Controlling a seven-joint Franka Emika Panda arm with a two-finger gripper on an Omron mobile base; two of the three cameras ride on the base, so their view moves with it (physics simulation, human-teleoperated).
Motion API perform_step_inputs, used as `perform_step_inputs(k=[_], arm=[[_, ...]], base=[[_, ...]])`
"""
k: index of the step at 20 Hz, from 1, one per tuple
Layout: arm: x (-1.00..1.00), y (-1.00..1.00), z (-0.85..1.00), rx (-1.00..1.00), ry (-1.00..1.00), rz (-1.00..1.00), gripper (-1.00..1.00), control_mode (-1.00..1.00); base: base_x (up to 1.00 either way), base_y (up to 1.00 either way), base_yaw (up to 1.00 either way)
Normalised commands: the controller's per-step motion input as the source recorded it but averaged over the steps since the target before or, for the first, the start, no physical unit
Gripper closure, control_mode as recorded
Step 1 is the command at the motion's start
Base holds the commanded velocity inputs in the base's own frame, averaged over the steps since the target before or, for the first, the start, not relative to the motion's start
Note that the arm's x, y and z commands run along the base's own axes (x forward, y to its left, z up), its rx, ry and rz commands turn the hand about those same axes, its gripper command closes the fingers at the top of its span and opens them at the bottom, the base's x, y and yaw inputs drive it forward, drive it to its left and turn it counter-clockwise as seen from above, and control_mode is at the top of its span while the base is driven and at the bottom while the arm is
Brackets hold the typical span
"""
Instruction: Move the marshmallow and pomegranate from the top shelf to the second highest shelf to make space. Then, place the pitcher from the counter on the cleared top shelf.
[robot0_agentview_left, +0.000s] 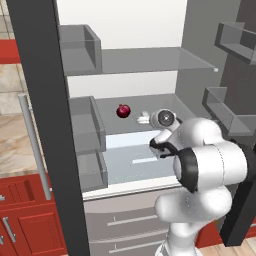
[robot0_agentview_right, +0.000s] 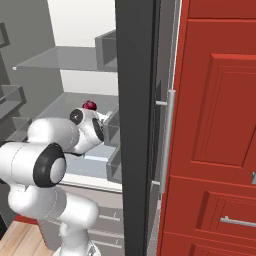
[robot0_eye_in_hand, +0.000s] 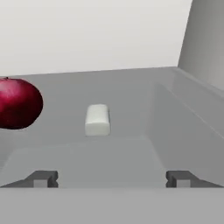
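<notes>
The pomegranate (robot0_agentview_left: 123, 110) (robot0_agentview_right: 89, 105), dark red and round, rests on the second highest shelf (robot0_agentview_left: 150, 102) of the open fridge. Just right of it lies the marshmallow (robot0_agentview_left: 143, 119), a small off-white lump. In the hand view my gripper (robot0_eye_in_hand: 111, 178) is open, both fingertips low over the shelf (robot0_eye_in_hand: 131, 100). The marshmallow (robot0_eye_in_hand: 97, 119) lies a short way ahead of them, untouched, and the pomegranate (robot0_eye_in_hand: 17, 103) is to its left. Above, the glass top shelf (robot0_agentview_left: 150, 60) (robot0_agentview_right: 65, 60) has nothing on it. The pitcher is out of view. A strip of counter (robot0_agentview_left: 11, 150) shows at far left.
The fridge's dark door edge (robot0_agentview_left: 45, 125) stands close on the left with grey bins (robot0_agentview_left: 85, 125) beside the shelves. More bins (robot0_agentview_left: 230, 40) hang on the right door. Drawer fronts (robot0_agentview_left: 125, 220) sit below. A tall red cabinet (robot0_agentview_right: 215, 125) walls the right side.
</notes>
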Motion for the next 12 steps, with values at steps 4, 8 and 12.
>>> perform_step_inputs(k=[4,8,12], arm=[[-0.77,0.16,0.91,0.00,0.00,0.02,-1.00,-1.00],[-0.69,0.05,1.00,0.01,0.00,0.06,-1.00,-1.00],[-0.53,-0.05,1.00,0.16,0.02,0.09,-1.00,-1.00]], base=[[0.00,0.00,0.00],[0.00,0.00,0.00],[0.00,0.00,0.00]])
